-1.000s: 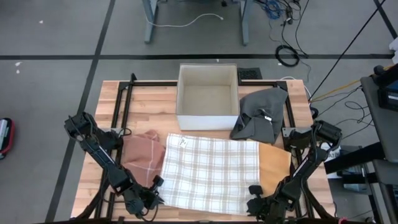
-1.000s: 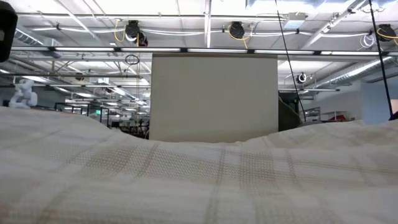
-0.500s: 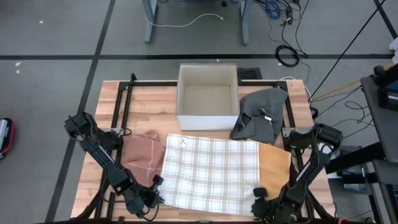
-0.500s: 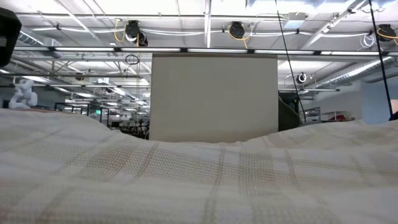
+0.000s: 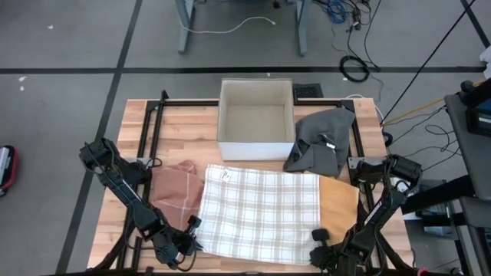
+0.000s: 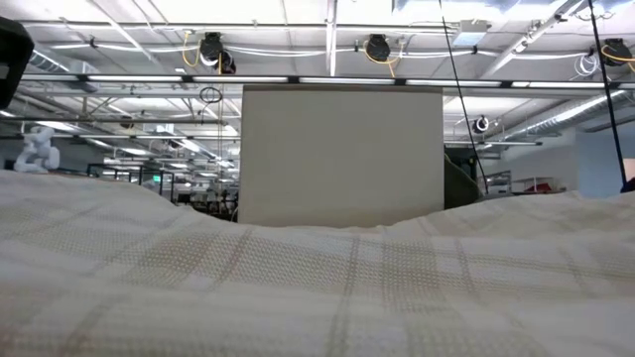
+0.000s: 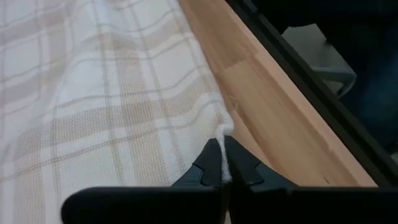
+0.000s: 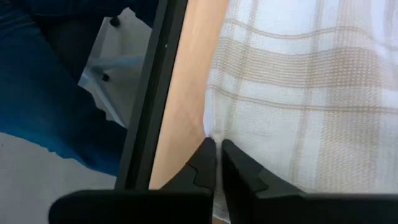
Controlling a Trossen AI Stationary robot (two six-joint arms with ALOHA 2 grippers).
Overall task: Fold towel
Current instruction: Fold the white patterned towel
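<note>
Left gripper (image 7: 222, 177): closed on the near left corner of the towel (image 5: 261, 213).
Right gripper (image 8: 218, 163): pinched shut on the near right corner.
Towel: flat, lower middle of the high view, before the box (image 5: 256, 120).
Advice: lift both corners evenly, then carry them toward the box edge.

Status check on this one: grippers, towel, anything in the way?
Left gripper shut on towel corner. Right gripper shut on the other near corner. Towel flat, unfolded. Box beyond its far edge.
</note>
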